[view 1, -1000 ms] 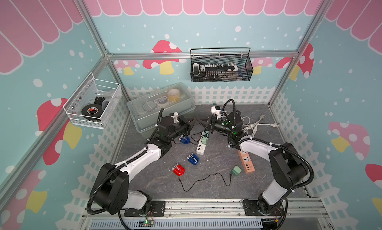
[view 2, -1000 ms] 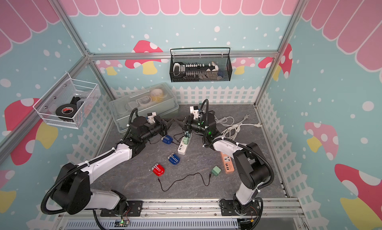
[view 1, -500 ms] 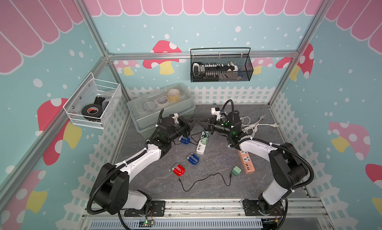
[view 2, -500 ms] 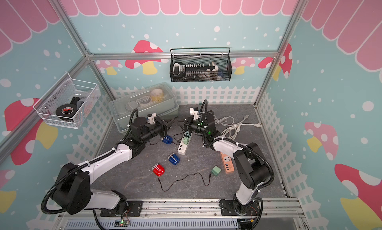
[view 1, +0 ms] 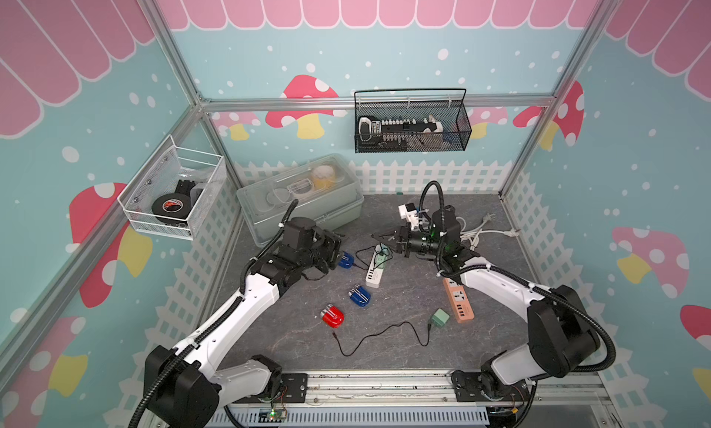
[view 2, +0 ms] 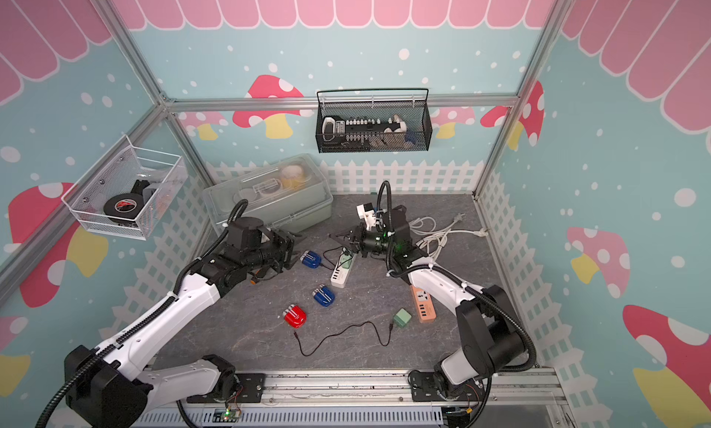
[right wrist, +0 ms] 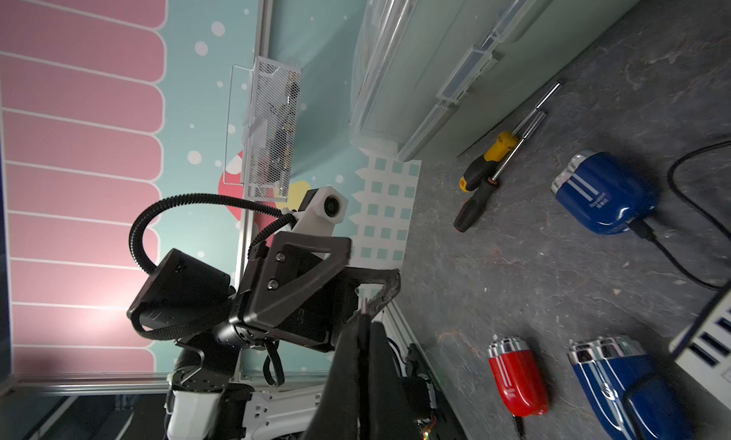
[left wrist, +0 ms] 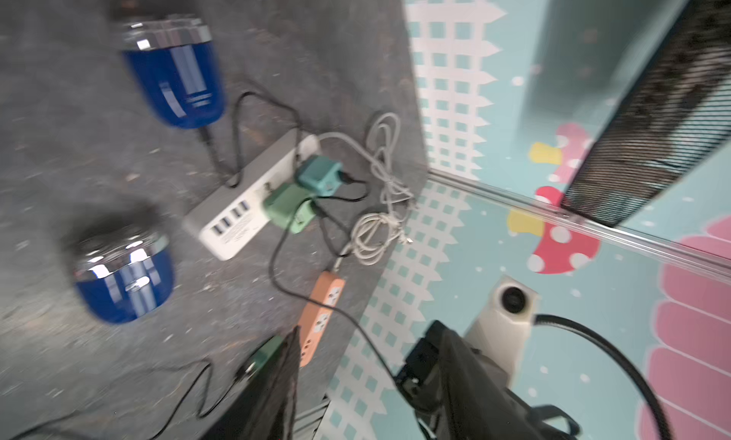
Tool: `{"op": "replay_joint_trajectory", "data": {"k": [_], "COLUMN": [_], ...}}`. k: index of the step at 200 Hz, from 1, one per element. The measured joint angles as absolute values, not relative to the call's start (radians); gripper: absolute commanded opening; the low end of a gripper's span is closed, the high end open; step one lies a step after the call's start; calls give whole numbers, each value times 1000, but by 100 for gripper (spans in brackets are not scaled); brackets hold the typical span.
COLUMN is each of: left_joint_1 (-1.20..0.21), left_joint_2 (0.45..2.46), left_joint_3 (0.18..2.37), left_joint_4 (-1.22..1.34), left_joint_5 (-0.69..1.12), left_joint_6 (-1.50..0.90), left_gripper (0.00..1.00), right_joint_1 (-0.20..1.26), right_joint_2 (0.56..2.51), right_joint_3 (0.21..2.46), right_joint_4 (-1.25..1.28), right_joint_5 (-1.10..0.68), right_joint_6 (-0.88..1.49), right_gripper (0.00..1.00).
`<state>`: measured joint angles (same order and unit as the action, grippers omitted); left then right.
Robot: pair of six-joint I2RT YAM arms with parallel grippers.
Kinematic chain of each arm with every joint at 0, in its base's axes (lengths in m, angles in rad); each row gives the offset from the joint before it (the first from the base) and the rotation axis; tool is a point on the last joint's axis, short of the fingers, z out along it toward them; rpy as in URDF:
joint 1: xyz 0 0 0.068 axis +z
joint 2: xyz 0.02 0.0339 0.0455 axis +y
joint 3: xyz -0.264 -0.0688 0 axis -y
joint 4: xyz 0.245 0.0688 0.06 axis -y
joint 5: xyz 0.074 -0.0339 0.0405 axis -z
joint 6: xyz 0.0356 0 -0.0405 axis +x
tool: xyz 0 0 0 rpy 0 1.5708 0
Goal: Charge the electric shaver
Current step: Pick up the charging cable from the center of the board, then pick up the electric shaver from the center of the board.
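A blue electric shaver (view 1: 345, 259) (view 2: 311, 259) lies on the grey floor with a black cable plugged into its end. The cable runs to the white power strip (view 1: 375, 268) (left wrist: 237, 208), which carries two green adapters. My left gripper (view 2: 295, 249) (left wrist: 366, 331) stands open just left of this shaver, with nothing between its fingers. My right gripper (view 1: 379, 237) (right wrist: 363, 319) is shut on the end of a black cable, hovering above the strip's far end. In the wrist views the plugged shaver (left wrist: 178, 82) (right wrist: 605, 192) shows clearly.
A second blue shaver (view 1: 359, 296) and a red shaver (view 1: 332, 316) lie nearer the front. A loose green adapter (view 1: 439, 317) with black cable sits beside an orange power strip (view 1: 457, 299). Two screwdrivers (right wrist: 486, 169) lie by the clear lidded box (view 1: 300, 199). White cables (view 1: 475, 233) are coiled behind the right arm.
My left gripper has opened. My right gripper's jaws have closed fully.
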<state>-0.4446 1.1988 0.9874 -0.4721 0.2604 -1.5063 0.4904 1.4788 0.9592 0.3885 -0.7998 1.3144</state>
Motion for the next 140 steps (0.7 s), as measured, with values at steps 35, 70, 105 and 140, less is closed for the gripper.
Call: {"op": "replay_joint_trajectory", "data": {"k": [35,70,105,140], "left_joint_1": [-572,-622,-650,-677], "left_joint_2": [1216,1405,1675,1781], "left_joint_3": [910,963,1135,1207], "left_joint_4": [-656,-693,-758,-804], "left_joint_5": [203,183,183,166], "left_joint_6": [-1600,-1615,-1554,-1491], "left_gripper": [64,68,71,72], "right_joint_1": [491,490,489,471], "right_joint_2": [1411,1399,1375,1333], "right_joint_3": [909,892,884,876], "right_joint_4": [213,112,72,66], "right_joint_5": [-840,-856,-857,-862], "right_joint_6": [1142,1053,1016,1004], "right_gripper": [0,0,0,0]}}
